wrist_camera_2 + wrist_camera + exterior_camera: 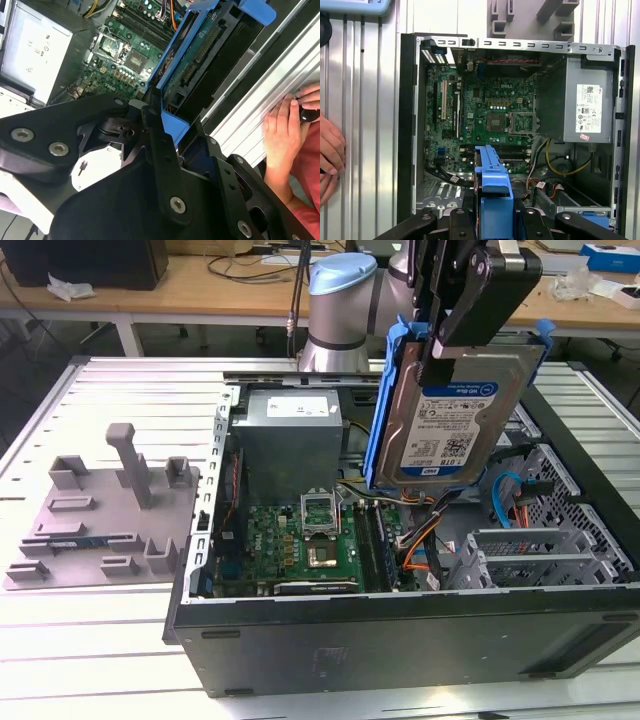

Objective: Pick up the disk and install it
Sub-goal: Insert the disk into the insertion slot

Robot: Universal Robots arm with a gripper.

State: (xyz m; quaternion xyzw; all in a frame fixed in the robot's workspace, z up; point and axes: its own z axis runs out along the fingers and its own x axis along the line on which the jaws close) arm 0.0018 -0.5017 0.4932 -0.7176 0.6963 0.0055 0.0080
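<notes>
The disk point(455, 420), a silver hard drive with a white-and-blue label in a blue carrier bracket, hangs on edge above the open computer case point(400, 635). My gripper point(445, 340) is shut on its upper edge, black fingers clamped on either side. In the second wrist view the disk point(200, 60) shows its green circuit-board underside, and the gripper point(167, 127) pinches the blue bracket. In the first wrist view the blue carrier point(492, 187) sticks out from the gripper point(492, 220), over the case's drive area.
Inside the case sit a grey power supply point(290, 440), the green motherboard point(305, 540) and a metal drive cage point(540, 550) with cables. A grey fixture plate point(100, 510) lies at the exterior view's left. A person's hand point(282, 132) rests on the table beside the case.
</notes>
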